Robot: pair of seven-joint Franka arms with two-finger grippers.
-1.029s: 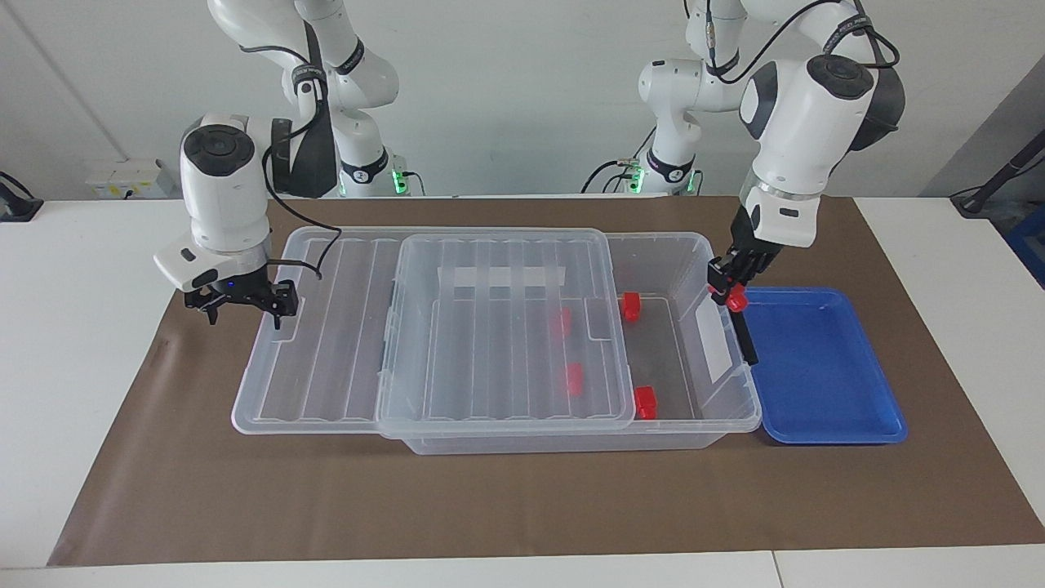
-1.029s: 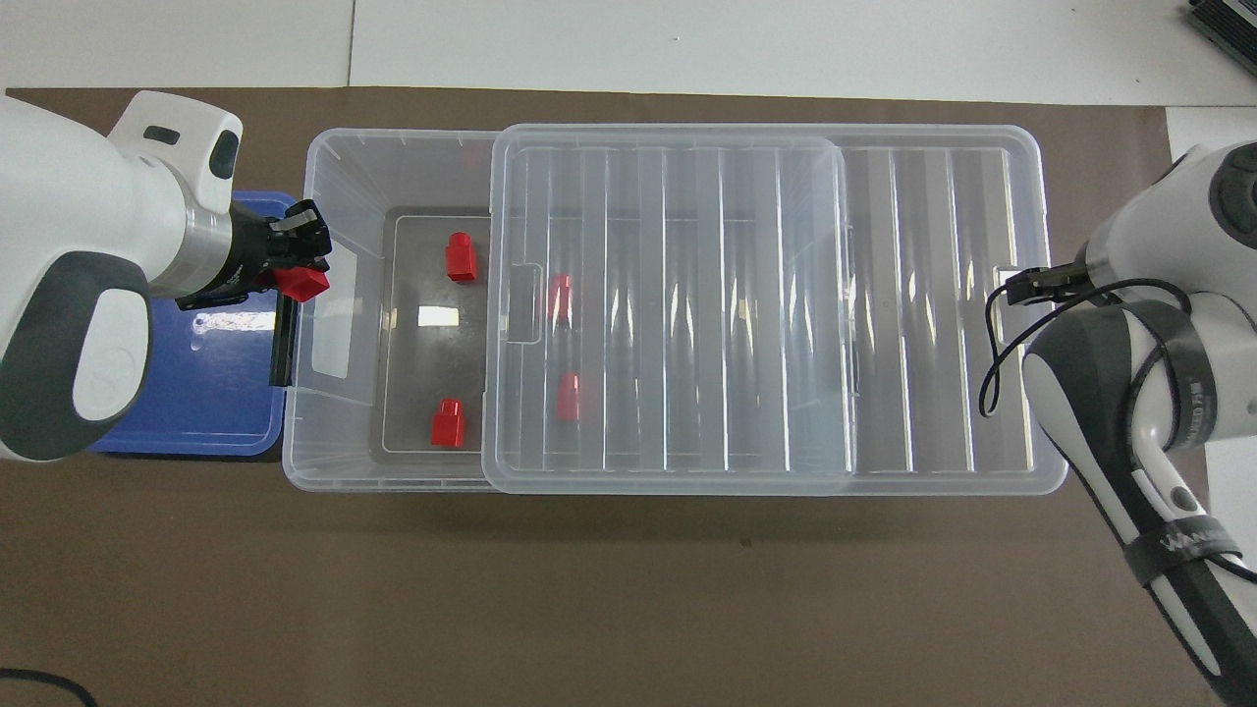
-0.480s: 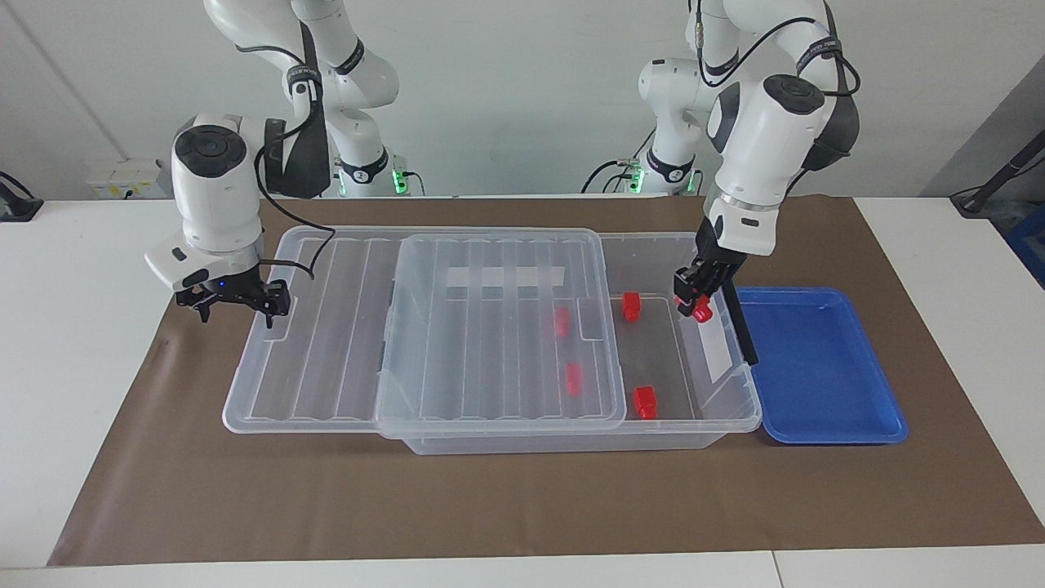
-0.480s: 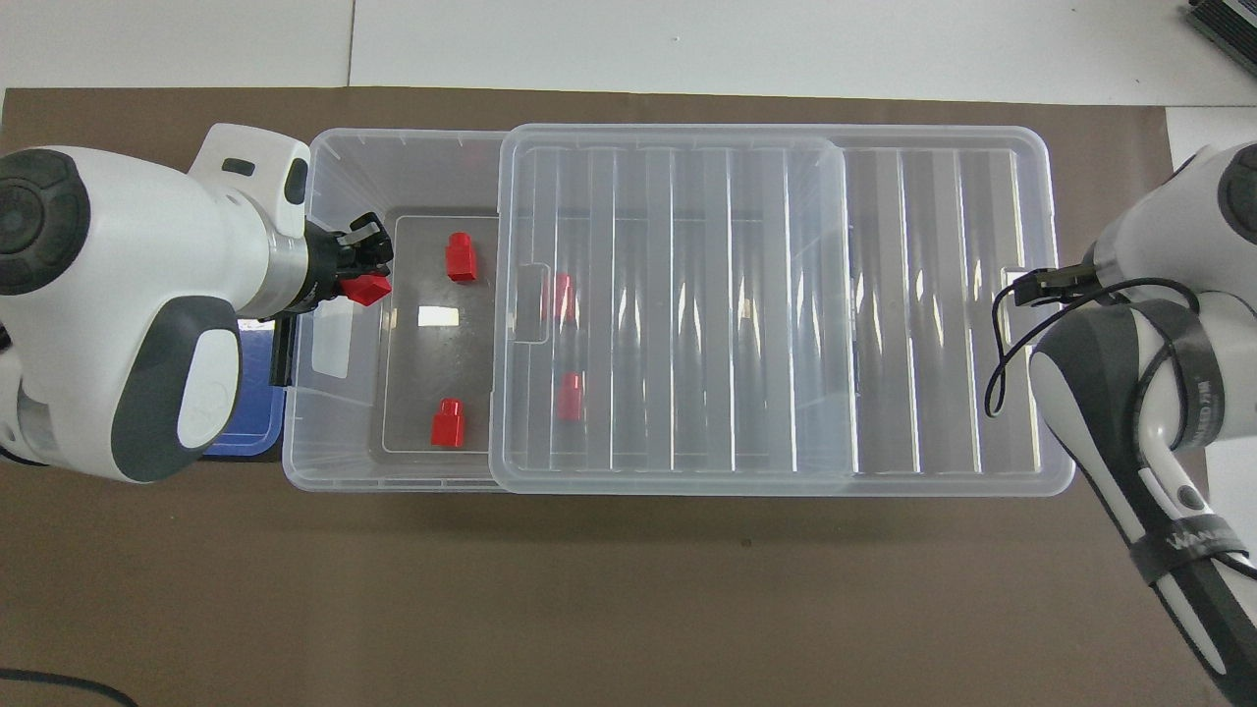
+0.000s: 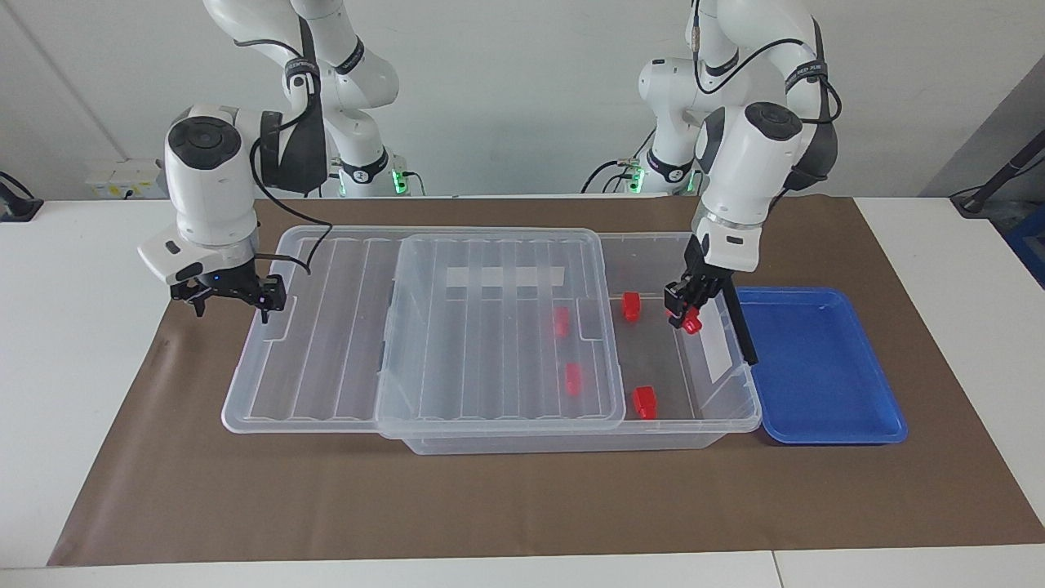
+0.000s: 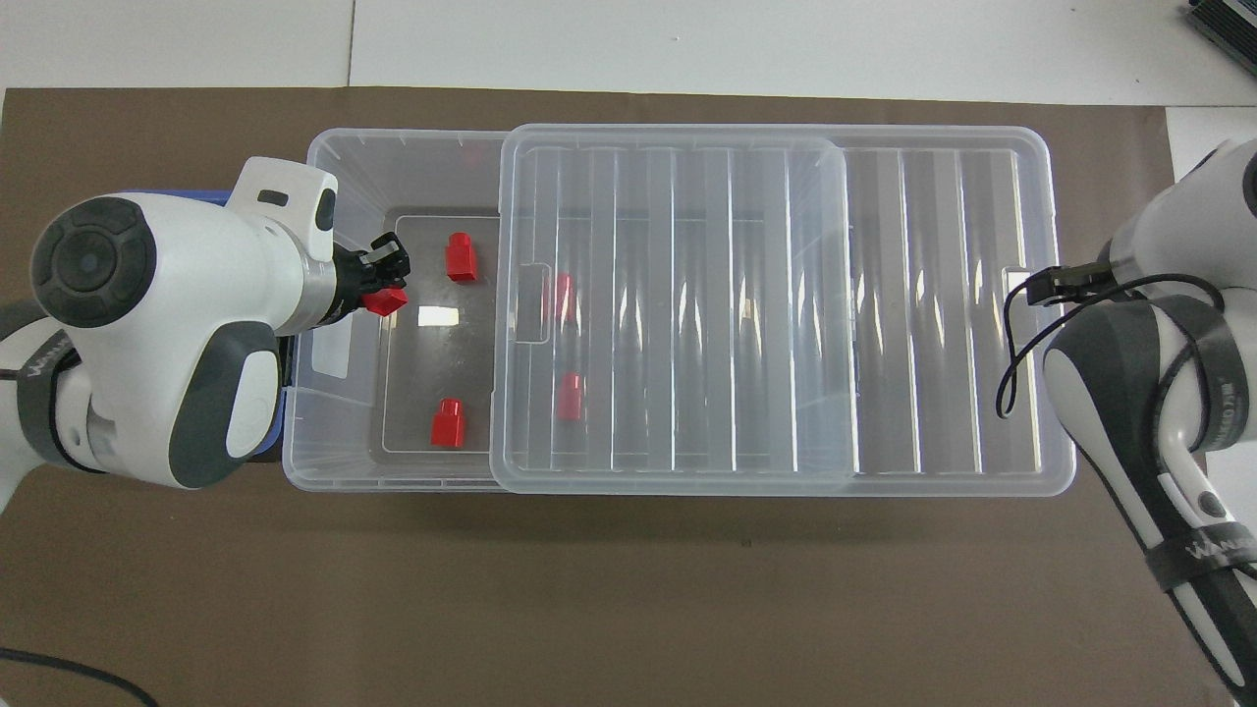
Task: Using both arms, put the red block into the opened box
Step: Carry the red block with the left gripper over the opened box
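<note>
Gripping the red block (image 5: 692, 324) tilted, left hand (image 5: 684, 312) hangs over the box (image 5: 571, 437).

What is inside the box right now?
Four red blocks lie on the box floor: two in the open part, two under the slid lid, blurred. A fifth red block hangs in the left claw.

You were working in a robotics lab, not a home or shop. Two white jointed arms (image 5: 739, 163) with black cables stood bolted at one edge of a plain white bench (image 5: 73, 343), status lights glowing green at their bases. A brown mat (image 5: 506, 498) marked out the work area, carrying only test props: a clear plastic box (image 5: 694, 416) and a blue tray (image 5: 824, 367). The wall (image 5: 522, 82) was bare and pale, with a socket strip (image 5: 122, 175) at bench height.
</note>
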